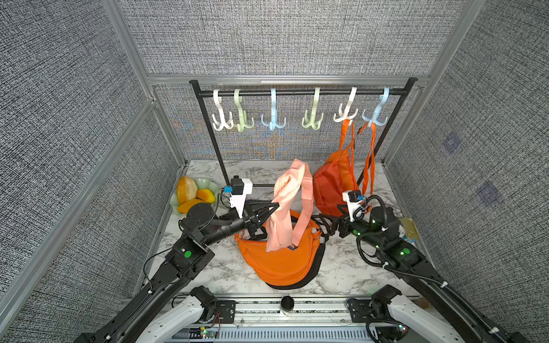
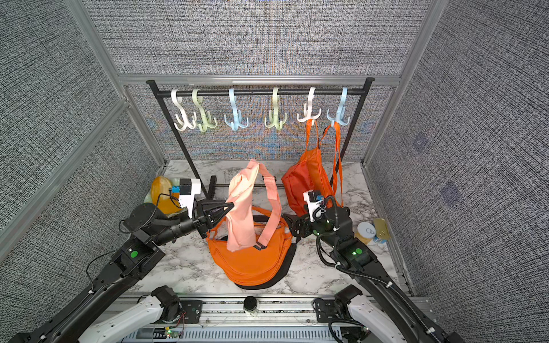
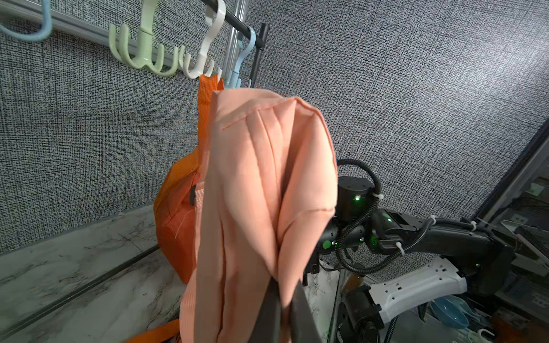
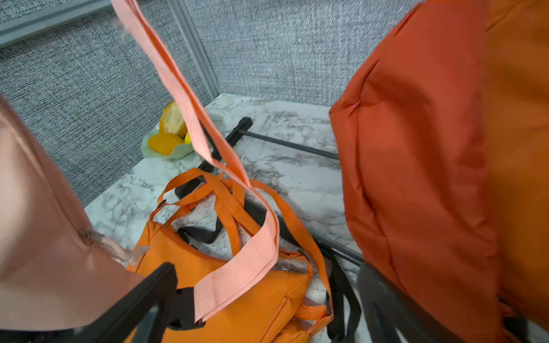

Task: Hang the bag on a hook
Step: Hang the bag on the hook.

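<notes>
Presently: peach bag [image 1: 281,219], its folded cloth pinched between the pressed-together left jaws, held up with its top standing above the jaws and the rest drooping below them. Its strap [image 4: 237,267] loops down from the top into the gap of the right jaws, which stand spread wide and grip nothing. Orange bag [image 1: 279,264] lies on the surface [image 1: 341,267] beneath both pairs of jaws; red-orange bag [image 1: 332,181] hangs from two hooks [image 1: 345,112] of the rack [image 1: 297,92], beyond the right jaws.
</notes>
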Robot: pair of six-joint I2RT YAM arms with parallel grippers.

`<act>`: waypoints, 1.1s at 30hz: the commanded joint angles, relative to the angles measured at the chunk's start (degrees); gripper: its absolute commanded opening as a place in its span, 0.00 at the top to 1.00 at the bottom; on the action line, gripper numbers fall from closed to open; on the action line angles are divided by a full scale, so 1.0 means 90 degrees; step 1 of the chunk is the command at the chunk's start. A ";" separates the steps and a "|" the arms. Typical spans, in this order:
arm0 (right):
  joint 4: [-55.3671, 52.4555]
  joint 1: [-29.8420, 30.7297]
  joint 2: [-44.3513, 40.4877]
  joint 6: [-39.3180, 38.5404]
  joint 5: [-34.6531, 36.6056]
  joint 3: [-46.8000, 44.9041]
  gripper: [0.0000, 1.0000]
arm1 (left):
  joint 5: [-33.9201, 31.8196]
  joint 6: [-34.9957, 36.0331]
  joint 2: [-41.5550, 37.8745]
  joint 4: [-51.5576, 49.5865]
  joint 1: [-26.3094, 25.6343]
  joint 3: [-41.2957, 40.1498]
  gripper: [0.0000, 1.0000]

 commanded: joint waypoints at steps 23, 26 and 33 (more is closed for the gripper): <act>0.2718 -0.0153 0.3120 0.0432 -0.1394 0.0367 0.24 | -0.0040 0.0046 -0.0209 0.0121 0.0017 -0.0020 1.00; 0.2820 -0.0039 0.3399 0.0530 -0.1465 0.0567 0.38 | -0.0142 0.0053 -0.0247 0.0105 0.0014 -0.0031 1.00; 0.2852 0.0122 0.3457 0.0892 -0.0978 0.0662 1.00 | -0.0333 0.0024 -0.0420 0.0188 0.0020 -0.0171 1.00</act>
